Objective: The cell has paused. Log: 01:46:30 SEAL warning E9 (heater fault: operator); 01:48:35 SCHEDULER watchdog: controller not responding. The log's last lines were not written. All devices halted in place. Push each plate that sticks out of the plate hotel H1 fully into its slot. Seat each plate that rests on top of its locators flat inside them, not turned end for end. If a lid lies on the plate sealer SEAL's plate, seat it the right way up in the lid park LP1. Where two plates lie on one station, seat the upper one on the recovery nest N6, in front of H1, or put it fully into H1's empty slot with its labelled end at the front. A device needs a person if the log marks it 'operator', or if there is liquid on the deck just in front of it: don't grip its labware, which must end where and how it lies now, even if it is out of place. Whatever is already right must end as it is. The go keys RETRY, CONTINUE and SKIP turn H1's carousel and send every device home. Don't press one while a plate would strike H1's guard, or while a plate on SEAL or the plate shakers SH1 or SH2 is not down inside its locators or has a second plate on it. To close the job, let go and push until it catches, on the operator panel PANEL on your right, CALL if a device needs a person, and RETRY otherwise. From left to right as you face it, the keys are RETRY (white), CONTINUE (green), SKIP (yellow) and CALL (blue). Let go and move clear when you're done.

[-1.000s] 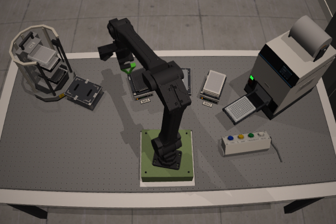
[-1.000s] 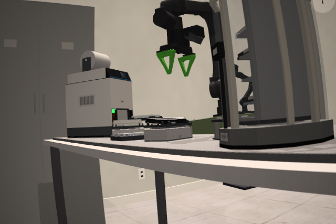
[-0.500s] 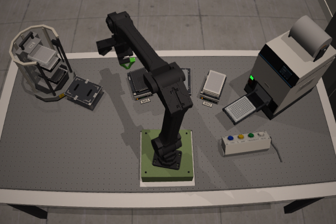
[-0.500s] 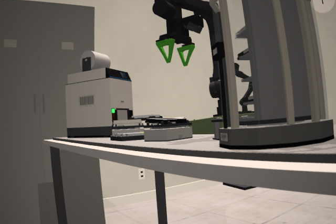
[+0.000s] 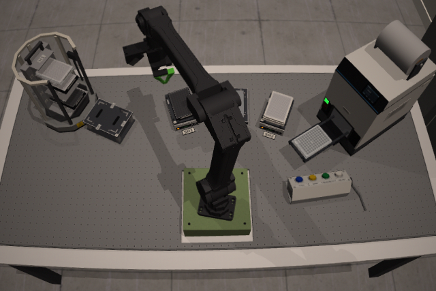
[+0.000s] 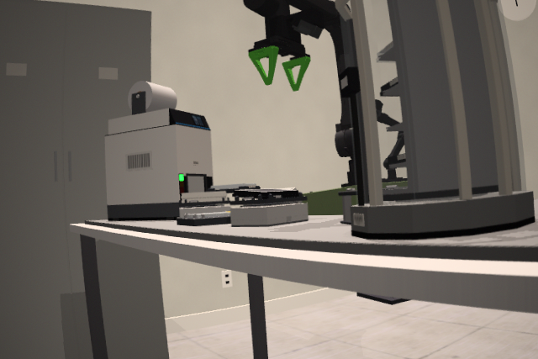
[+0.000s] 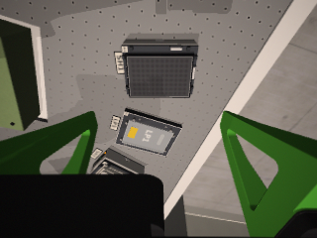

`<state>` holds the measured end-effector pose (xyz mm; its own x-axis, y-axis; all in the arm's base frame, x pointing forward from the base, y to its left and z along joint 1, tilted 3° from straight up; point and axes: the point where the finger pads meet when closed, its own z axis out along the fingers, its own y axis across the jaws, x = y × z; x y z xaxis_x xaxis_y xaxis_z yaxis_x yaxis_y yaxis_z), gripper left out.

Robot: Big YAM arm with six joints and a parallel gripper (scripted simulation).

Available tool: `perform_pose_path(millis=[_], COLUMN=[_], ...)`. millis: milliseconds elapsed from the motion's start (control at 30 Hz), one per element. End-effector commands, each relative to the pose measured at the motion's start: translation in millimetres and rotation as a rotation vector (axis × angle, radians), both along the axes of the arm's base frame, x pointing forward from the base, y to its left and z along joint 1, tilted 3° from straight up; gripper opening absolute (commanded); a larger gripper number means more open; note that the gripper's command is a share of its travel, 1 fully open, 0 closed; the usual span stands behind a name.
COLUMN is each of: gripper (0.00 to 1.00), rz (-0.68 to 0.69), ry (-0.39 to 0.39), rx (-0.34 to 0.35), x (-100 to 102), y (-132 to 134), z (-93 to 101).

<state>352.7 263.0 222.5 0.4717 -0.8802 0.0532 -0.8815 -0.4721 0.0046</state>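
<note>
High above dark plate (image 7: 158,75), open empty hand (image 7: 158,149)

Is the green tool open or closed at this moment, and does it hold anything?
Open and empty. The tool hangs high above the table, its green fingers spread wide with nothing between them.
</note>
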Motion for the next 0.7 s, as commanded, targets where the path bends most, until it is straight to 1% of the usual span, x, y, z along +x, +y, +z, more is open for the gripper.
perform_pose_path(millis=[0,100,233,667], gripper=[1.0,1.0,1.0,1.0], rz=[-0.006,-0.007,-0.009,-0.009], ry=[-0.046,-0.051,-0.045,-0.045], rx=[0.038,0.042,0.037,0.037], x=[8.5,7.6,9.0,9.0], y=[13.4,12.6,12.6,12.6], z=[34.9,43.7,40.3,40.3])
